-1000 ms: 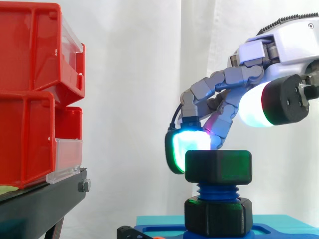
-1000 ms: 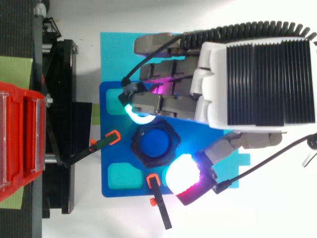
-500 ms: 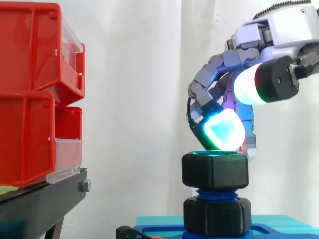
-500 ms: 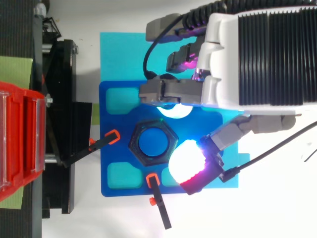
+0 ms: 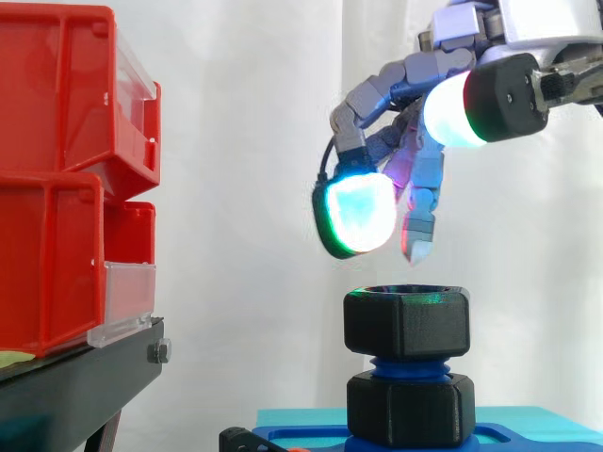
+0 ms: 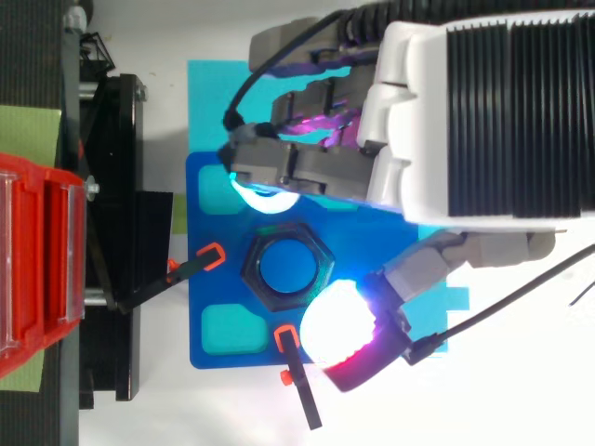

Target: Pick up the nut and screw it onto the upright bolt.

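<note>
While red bins (image 5: 57,179) hide their contents, nut (image 5: 406,323) sits on bolt (image 5: 407,363).

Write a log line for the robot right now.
hand: open, above nut, not touching | nut: sitting on upright bolt | bolt: threads showing below nut

The nut (image 5: 406,323) is matt black plastic with a slightly grainy face, seated on a bolt (image 5: 407,365) of dull blue plastic. The base plate (image 6: 209,279) under them is the same flat blue, smooth and unshiny. The red bins (image 5: 66,179) are glossy plastic with clear plastic front lips (image 5: 127,297), on a matt black stand (image 5: 85,386). The curtain (image 5: 254,188) is soft white cloth. The robot hand (image 5: 405,75) has smooth grey plastic segments and milky, translucent fingertips (image 5: 358,212).
</note>
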{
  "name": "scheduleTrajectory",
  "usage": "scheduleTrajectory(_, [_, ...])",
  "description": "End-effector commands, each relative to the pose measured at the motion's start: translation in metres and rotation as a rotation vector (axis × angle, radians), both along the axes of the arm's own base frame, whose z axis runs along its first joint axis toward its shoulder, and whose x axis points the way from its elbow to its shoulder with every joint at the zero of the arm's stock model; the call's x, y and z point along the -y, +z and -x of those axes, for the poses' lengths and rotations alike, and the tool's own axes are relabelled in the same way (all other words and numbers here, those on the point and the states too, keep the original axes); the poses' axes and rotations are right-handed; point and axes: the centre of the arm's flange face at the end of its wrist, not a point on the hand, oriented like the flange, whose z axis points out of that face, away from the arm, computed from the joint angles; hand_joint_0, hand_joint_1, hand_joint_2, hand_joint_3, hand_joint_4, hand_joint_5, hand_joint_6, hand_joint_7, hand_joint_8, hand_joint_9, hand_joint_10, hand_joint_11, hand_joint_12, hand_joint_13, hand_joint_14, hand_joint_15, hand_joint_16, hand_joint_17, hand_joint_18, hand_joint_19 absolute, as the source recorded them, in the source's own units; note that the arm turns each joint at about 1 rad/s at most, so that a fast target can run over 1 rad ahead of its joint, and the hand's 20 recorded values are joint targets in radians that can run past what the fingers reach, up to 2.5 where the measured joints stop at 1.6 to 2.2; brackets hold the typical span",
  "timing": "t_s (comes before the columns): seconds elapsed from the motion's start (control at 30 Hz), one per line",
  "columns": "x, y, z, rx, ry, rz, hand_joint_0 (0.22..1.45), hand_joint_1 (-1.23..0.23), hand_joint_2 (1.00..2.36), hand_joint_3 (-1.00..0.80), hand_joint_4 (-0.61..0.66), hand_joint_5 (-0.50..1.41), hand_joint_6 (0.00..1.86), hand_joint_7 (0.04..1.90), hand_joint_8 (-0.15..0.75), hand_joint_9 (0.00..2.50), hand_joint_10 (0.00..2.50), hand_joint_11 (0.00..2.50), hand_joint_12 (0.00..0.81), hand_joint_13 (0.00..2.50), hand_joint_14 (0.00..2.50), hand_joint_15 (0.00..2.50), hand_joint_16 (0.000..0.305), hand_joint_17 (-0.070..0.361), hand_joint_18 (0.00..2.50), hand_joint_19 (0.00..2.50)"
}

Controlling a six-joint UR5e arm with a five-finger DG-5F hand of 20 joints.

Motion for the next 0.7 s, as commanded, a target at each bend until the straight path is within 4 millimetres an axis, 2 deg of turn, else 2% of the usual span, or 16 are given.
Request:
scheduleTrajectory(0.0, [-0.004, -0.002, -0.003, 0.016, 0.002, -0.003, 0.50, -0.27, 1.00, -0.50, 0.25, -0.09, 0.50, 0.89, 0.258, 1.04, 0.00, 0.00, 0.185, 0.86, 0.00, 0.00, 0.012, 0.027, 0.46, 0.00])
scheduleTrajectory(0.07, [-0.011, -0.006, -0.004, 0.017, 0.011, -0.004, 0.49, -0.27, 1.00, -0.50, 0.22, -0.11, 0.50, 0.74, 0.237, 0.96, 0.00, 0.00, 0.189, 0.80, 0.00, 0.00, 0.015, 0.033, 0.40, 0.00])
scheduleTrajectory(0.23, [-0.021, -0.017, -0.004, 0.014, 0.019, -0.005, 0.48, -0.25, 1.00, -0.50, 0.24, -0.12, 0.50, 0.56, 0.187, 0.79, 0.00, 0.00, 0.195, 0.65, 0.00, 0.00, 0.019, 0.043, 0.26, 0.00])
scheduleTrajectory(0.43, [-0.031, -0.028, -0.004, 0.024, 0.020, -0.016, 0.47, -0.21, 1.00, -0.50, 0.28, -0.10, 0.50, 0.54, 0.153, 0.55, 0.00, 0.00, 0.224, 0.43, 0.00, 0.00, 0.024, 0.053, 0.00, 0.00])
scheduleTrajectory(0.67, [-0.037, -0.029, -0.005, 0.031, 0.025, -0.023, 0.46, -0.19, 1.00, -0.50, 0.24, -0.07, 0.50, 0.61, 0.116, 0.38, 0.00, 0.00, 0.246, 0.28, 0.00, 0.00, 0.031, 0.070, 0.00, 0.00])
